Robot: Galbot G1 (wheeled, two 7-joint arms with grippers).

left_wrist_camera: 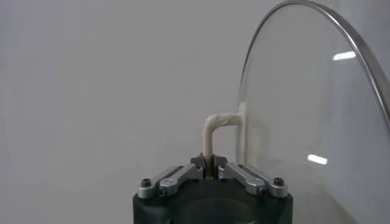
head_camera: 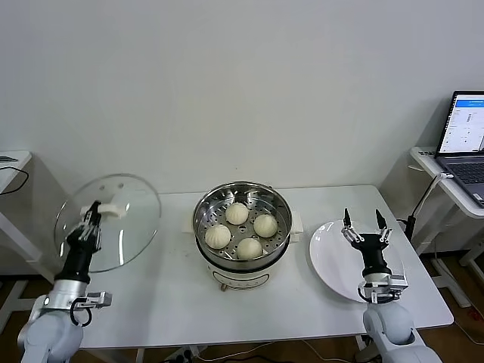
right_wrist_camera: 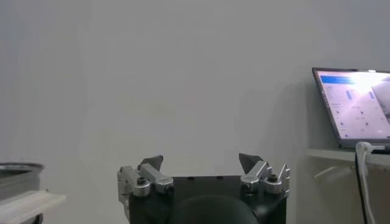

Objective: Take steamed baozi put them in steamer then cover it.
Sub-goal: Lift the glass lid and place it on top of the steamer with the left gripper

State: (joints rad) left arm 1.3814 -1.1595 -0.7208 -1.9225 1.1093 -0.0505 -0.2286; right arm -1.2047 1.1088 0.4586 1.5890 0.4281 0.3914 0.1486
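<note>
The steamer (head_camera: 243, 261) stands mid-table, a shiny steel pot on a cream base, with four white pleated baozi (head_camera: 237, 213) on its perforated tray. My left gripper (head_camera: 91, 217) is shut on the cream bar handle (left_wrist_camera: 214, 129) of the clear glass cover (head_camera: 121, 234), holding it up on edge above the table's left end, well left of the steamer. In the left wrist view my left gripper (left_wrist_camera: 211, 163) shows with the cover (left_wrist_camera: 317, 109) beyond it. My right gripper (head_camera: 363, 224) is open and empty, raised over the white plate; it also shows in the right wrist view (right_wrist_camera: 201, 163).
An empty white plate (head_camera: 333, 261) lies right of the steamer, wholly inside the table's right edge. A laptop (head_camera: 463, 136) sits on a side table at the far right, with a cable hanging. Another small table edge (head_camera: 11, 160) is at the far left.
</note>
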